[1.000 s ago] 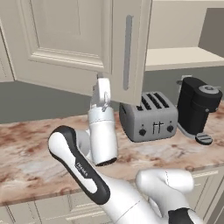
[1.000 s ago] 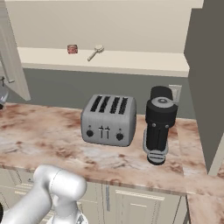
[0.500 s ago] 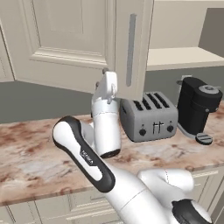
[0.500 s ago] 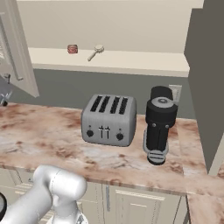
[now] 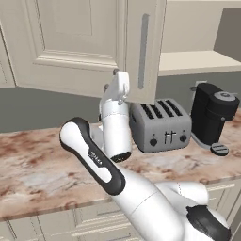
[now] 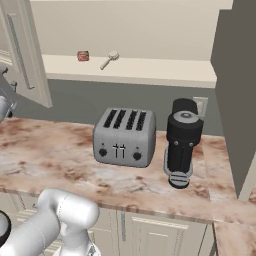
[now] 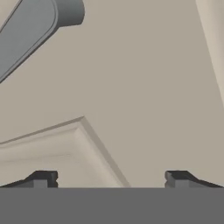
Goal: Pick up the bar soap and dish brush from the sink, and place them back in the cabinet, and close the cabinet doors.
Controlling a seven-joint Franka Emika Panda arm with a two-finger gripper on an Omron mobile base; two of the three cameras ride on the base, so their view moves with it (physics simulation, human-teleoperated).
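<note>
My fingers [image 7: 107, 178], spread wide and empty, press close to the cabinet door [image 5: 143, 47], which has swung further shut in the last second, while the bar soap [image 6: 83, 55] and dish brush [image 6: 110, 59] already rest on the far cabinet shelf [image 6: 150, 71].

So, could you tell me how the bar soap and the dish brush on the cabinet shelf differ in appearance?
In the right base view, the bar soap is a compact reddish-brown block, while the dish brush is cream and pale. The bar soap is short and squat; the dish brush is slender, with a round head at one end of a thin handle. The bar soap sits to the left, and the dish brush lies at a slant to its right, apart from it. Both rest on the same beige shelf.
</note>
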